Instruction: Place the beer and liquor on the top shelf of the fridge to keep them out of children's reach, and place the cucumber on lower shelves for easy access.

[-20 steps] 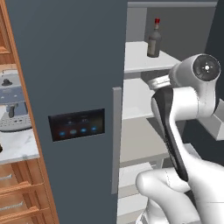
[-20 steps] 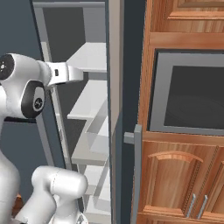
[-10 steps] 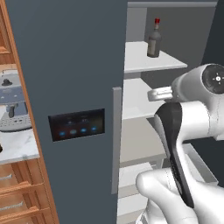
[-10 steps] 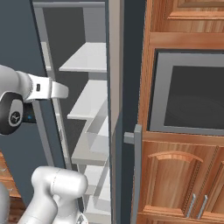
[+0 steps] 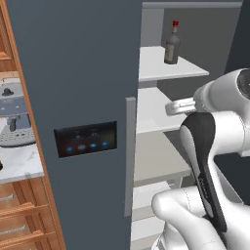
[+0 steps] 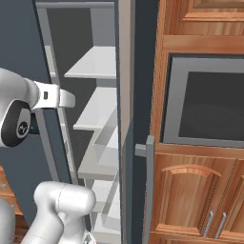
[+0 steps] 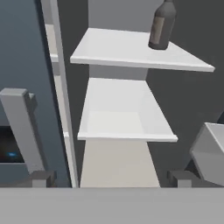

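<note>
Liquor (image 5: 170,45) with an unreadable pale label stands on the top shelf (image 5: 163,66); fingers (image 7: 38,178) spread empty.

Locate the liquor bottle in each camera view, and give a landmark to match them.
Left base view: liquor bottle upper right of centre, standing upright on the top shelf of the open fridge.
Right base view: the bottle is not in this picture; the top shelf sits upper left.
Hand view: bottle at the top right, standing upright on the top shelf.
Shared landmark: the white top shelf.
</note>
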